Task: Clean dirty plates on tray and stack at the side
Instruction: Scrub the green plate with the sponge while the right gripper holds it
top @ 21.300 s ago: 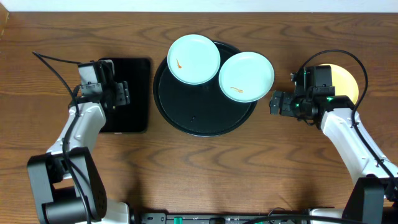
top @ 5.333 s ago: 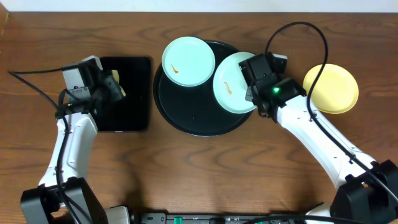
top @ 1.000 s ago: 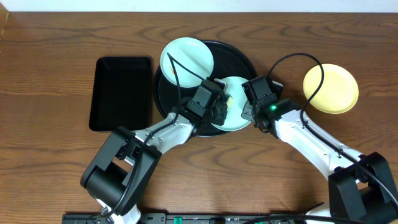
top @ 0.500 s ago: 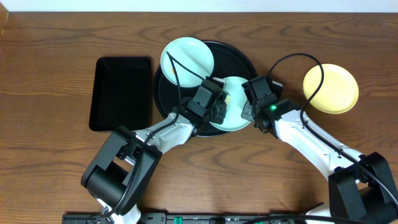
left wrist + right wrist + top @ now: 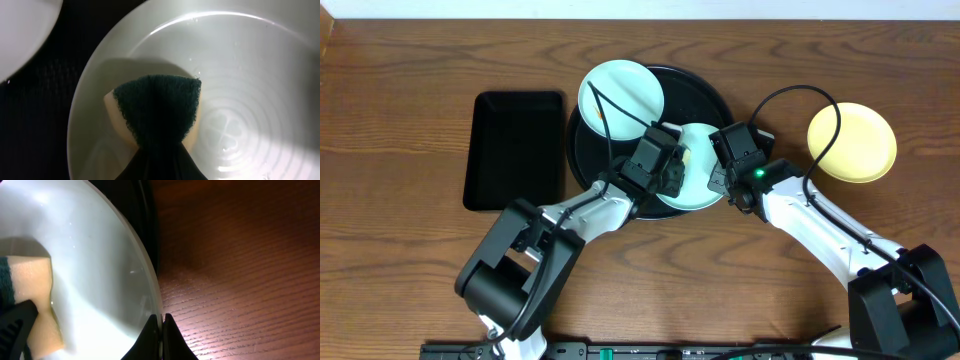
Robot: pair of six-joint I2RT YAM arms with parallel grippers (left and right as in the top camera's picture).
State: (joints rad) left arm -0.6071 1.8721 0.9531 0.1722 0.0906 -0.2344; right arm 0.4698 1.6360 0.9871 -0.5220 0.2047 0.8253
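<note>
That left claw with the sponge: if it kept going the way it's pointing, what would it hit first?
The left gripper holds a sponge that looks pressed against the pale turquoise plate, so the plate's inner surface comes first, with the black tray beneath. Depth is hard to judge.

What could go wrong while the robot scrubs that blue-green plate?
The right gripper pinches only the thin rim of the plate, so a hard push from the sponge in the left gripper might tug it loose and slide it off the tray. The left arm's cable hangs over the second turquoise plate, which overhangs the tray's edge, and might nudge it.
</note>
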